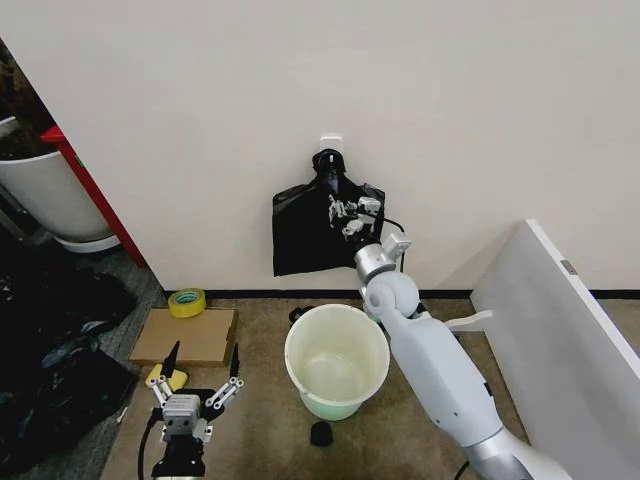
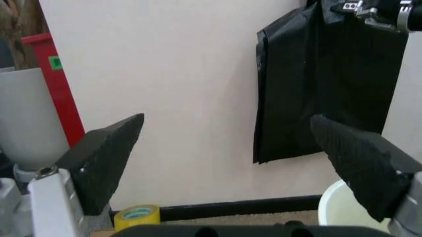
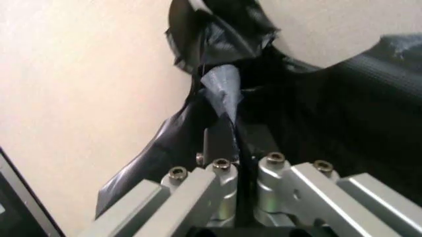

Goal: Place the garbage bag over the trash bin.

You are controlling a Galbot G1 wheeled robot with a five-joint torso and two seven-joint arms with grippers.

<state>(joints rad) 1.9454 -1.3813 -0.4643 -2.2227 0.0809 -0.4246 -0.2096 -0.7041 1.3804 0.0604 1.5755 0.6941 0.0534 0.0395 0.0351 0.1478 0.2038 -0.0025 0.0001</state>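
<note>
1. Head view: the right tool (image 1: 347,213) is raised at the centre of the frame, against a flat black bag (image 1: 305,232) that hangs from a white hook (image 1: 331,147) on the wall. Its fingers look pinched on the plastic. The cream bin (image 1: 337,361) stands on the carpet just below, open and with nothing inside. The left tool (image 1: 196,378) sits low at the lower left, fingers spread wide and holding nothing. A roll of yellow tape (image 1: 187,302) lies on a cardboard sheet (image 1: 184,335) left of the bin, and a white plant pot beside a separate red object stands at the upper left.

2. Left wrist view: two dark finger pads (image 2: 105,163) stand far apart, nothing between them. The bag (image 2: 316,94) hangs at the upper right with the right tool (image 2: 369,10) on it; the bin's rim (image 2: 329,207) shows at the lower right.

3. Right wrist view: the metal fingers (image 3: 224,185) are drawn together at the bottom centre, a fold of the bag (image 3: 221,89) clamped between them.
</note>
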